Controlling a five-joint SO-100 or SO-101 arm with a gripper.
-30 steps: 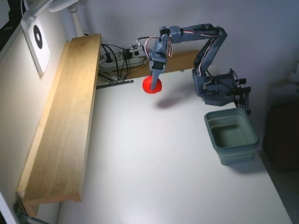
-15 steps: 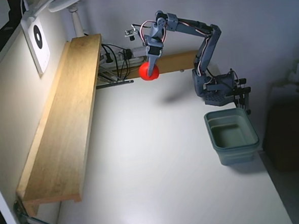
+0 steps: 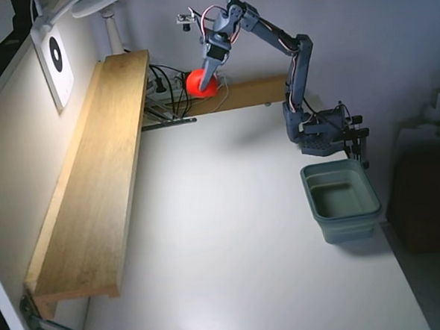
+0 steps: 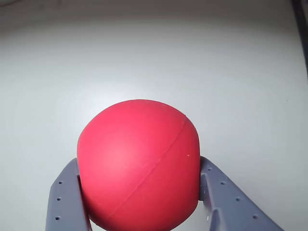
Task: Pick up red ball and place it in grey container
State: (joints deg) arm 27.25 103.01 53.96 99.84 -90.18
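Note:
The red ball hangs high above the table's far left part in the fixed view, held in my gripper, which is shut on it. In the wrist view the red ball fills the lower middle, with a grey finger pressed against each side and white table behind. The grey container stands empty at the table's right edge, far to the right of the ball and nearer the camera than the arm's base.
A long wooden shelf runs along the left wall. Cables and a power strip lie at the back under the ball. A lamp stands at the top left. A wooden ledge spans the back.
The arm has lifted the red ball higher and swung it left toward the back, away from the table surface.

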